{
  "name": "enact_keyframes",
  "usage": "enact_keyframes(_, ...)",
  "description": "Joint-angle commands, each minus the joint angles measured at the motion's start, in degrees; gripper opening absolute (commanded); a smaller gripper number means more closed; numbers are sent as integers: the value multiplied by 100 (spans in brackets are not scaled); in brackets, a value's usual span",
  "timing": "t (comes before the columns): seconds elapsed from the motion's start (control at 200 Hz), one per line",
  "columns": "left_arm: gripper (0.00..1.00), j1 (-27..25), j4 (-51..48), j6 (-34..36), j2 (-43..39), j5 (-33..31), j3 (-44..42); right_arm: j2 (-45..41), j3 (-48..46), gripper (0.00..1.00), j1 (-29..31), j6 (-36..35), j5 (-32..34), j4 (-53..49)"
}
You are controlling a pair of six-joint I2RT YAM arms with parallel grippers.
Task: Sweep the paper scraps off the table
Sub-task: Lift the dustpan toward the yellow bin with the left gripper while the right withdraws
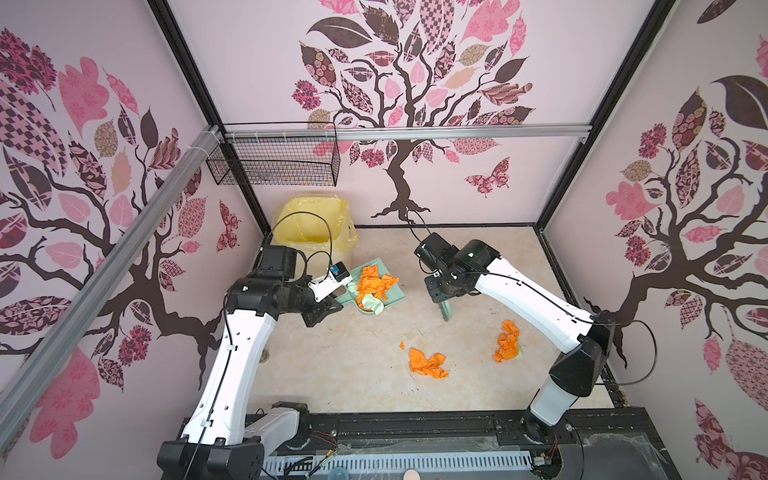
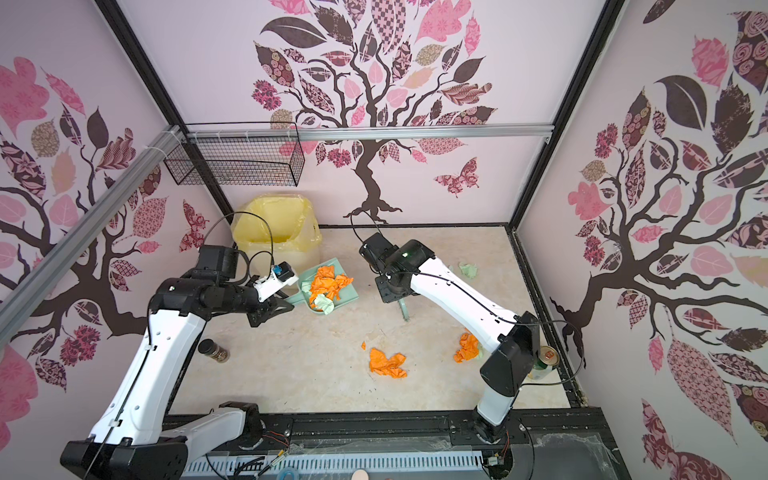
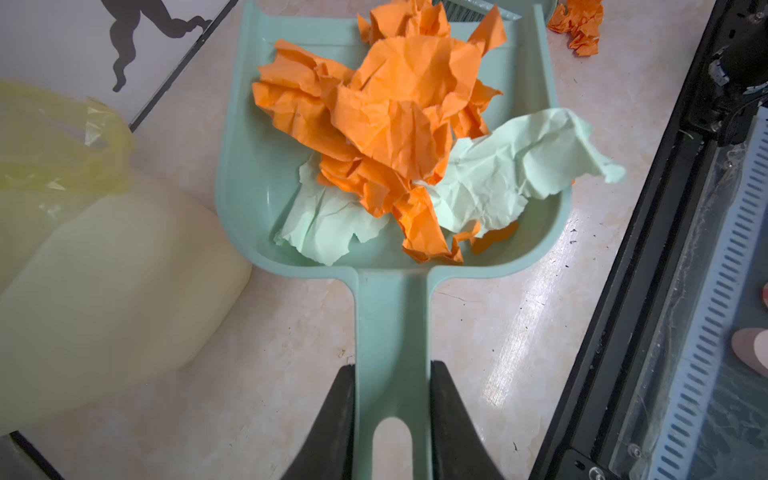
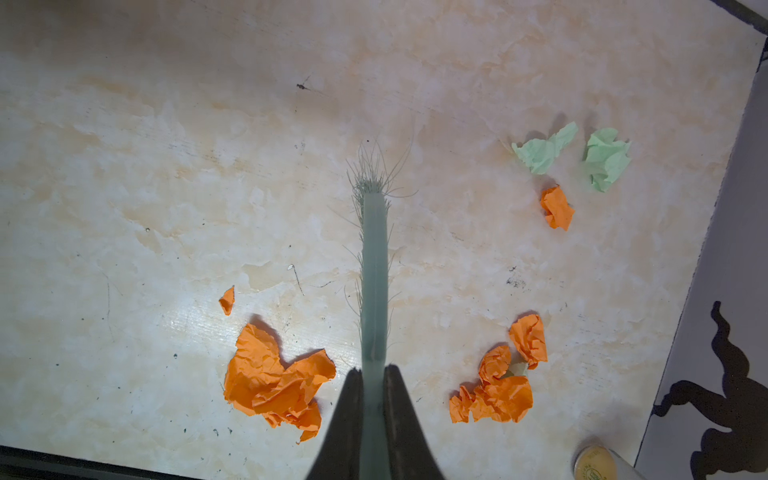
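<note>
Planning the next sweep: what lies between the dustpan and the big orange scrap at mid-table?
Bare table, except one tiny orange bit beside that scrap, in both top views.

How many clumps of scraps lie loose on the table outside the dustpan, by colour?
Orange: 4, large crumple, tiny shred, bunched pile, small ball.
Mint green: 2, flatter crumple, rounder crumple.
Total: 6 loose clumps. Pale bit in the pile not counted.
</note>
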Motion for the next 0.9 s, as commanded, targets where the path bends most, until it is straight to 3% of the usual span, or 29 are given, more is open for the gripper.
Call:
enact_keyframes(0.0, 0, 60, -1108, 558, 204, 44, 514, -395, -129, 0, -39, -78, -56, 243)
enact_keyframes(0.105, 0, 171, -1362, 674, 387, 61, 962, -495, -325, 0, -56, -119, -67, 315)
enact_keyframes(0.315, 0, 850, -2274, 999, 1213, 1001, 2127, -662, -664, 0, -69, -154, -133, 440)
enact_keyframes(0.515, 0, 1114, -2032, 1049, 1509, 768, 2532, -767, -872, 0, -79, -206, -145, 501)
enact_keyframes(0.74, 0, 1665, -2790, 1336, 2500, 1023, 4153, -736, -982, 0, -92, -258, -232, 616)
enact_keyframes(0.89, 0, 1846, -2794, 1375, 2925, 840, 4767, -704, -1047, 0, -99, -273, -295, 666)
